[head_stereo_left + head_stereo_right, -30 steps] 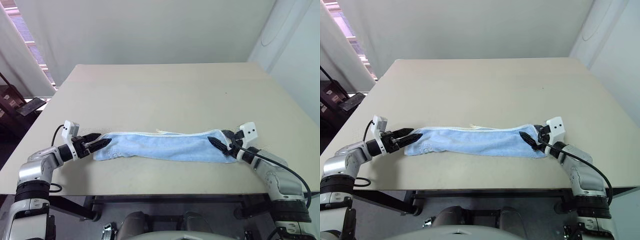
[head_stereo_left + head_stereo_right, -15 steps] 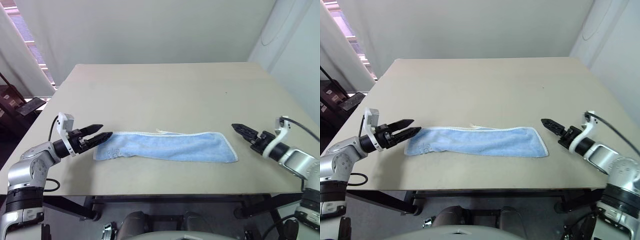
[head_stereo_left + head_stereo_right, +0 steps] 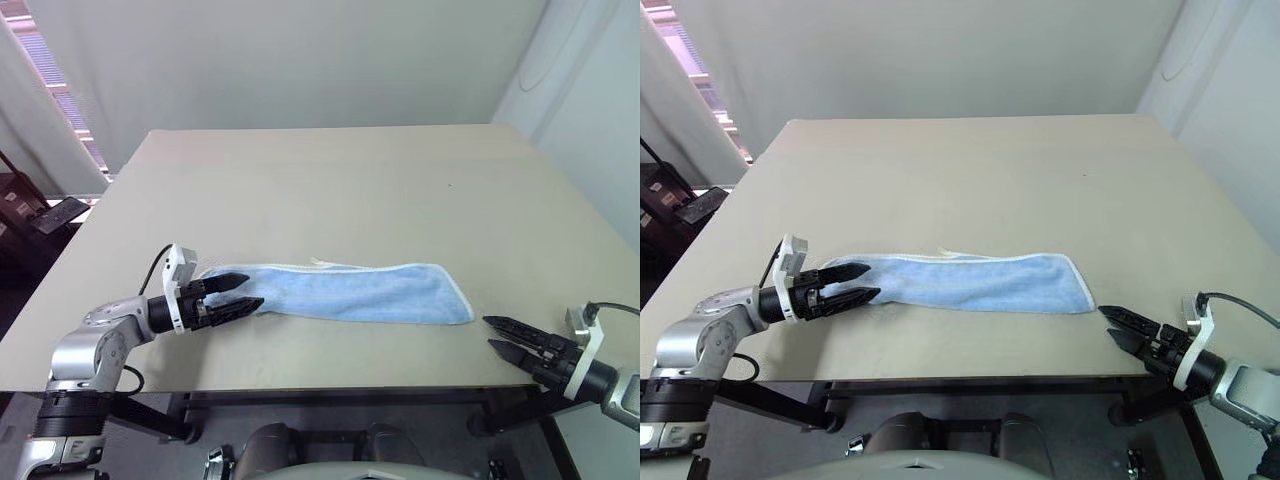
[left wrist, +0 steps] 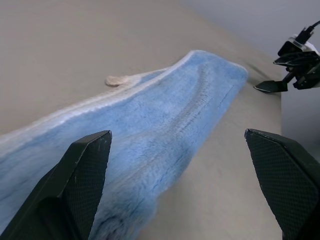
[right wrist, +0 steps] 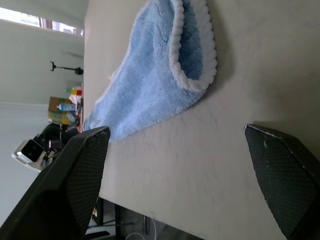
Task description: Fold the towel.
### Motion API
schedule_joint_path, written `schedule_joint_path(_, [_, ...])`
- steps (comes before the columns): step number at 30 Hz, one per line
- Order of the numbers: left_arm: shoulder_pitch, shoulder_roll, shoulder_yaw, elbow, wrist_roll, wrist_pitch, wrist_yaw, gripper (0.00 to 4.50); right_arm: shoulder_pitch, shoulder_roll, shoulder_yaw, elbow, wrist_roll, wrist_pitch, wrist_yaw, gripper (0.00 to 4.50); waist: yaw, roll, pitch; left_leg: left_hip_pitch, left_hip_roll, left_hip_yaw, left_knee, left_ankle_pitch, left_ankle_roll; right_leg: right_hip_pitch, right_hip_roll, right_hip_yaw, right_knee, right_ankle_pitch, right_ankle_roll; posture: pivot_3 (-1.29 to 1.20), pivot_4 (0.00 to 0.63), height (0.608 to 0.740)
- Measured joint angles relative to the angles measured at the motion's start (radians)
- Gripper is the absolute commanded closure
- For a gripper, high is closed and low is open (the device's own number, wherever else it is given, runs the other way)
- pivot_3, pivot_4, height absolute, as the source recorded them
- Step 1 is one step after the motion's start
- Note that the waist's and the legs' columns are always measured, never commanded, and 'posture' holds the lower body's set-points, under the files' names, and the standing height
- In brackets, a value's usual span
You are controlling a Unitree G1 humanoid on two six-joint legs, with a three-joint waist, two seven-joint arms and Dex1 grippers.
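The towel (image 3: 350, 293) is a light-blue strip with white edging, lying flat along the near part of the beige table (image 3: 330, 190). A white loop tag (image 3: 320, 262) sticks out of its far edge. My left gripper (image 3: 245, 292) is open and points along the strip, its fingers covering the towel's left end. I cannot tell whether they touch it. The left wrist view looks down the towel (image 4: 150, 125) between the fingers (image 4: 75, 190). My right gripper (image 3: 490, 333) is open near the table's front right edge, a short way off the towel's right end (image 5: 190, 55).
The table's front edge runs just below both grippers. Dark furniture with a flat black device (image 3: 60, 212) stands off the table's left side. Bare tabletop stretches behind the towel to the white wall.
My right gripper has drawn back from the towel's right end toward the front edge and rolled over. My left gripper has moved right, over the towel's left end. The towel lies as before.
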Motion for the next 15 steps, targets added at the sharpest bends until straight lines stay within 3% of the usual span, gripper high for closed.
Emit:
schedule_joint_path(12, [-0.013, -0.007, -0.035, 0.002, 0.011, -0.012, 0.014, 0.00, -0.133, 0.127, 0.070, 0.023, -0.029, -0.076, -0.080, 0.02, -0.020, -0.001, -0.001, 0.002, 0.000, 0.000, -0.008, 0.000, 0.000, 0.000, 0.001, 0.000, -0.009, 0.005, -0.001, 0.00, 0.000, 0.724])
schedule_joint_path(15, [-0.013, -0.007, -0.035, 0.002, 0.012, -0.012, 0.020, 0.00, -0.159, 0.162, 0.090, 0.032, -0.046, -0.100, -0.090, 0.02, -0.030, -0.007, -0.004, 0.004, 0.001, 0.001, -0.011, 0.000, 0.000, 0.002, 0.001, 0.000, -0.009, 0.007, -0.002, 0.00, 0.000, 0.724])
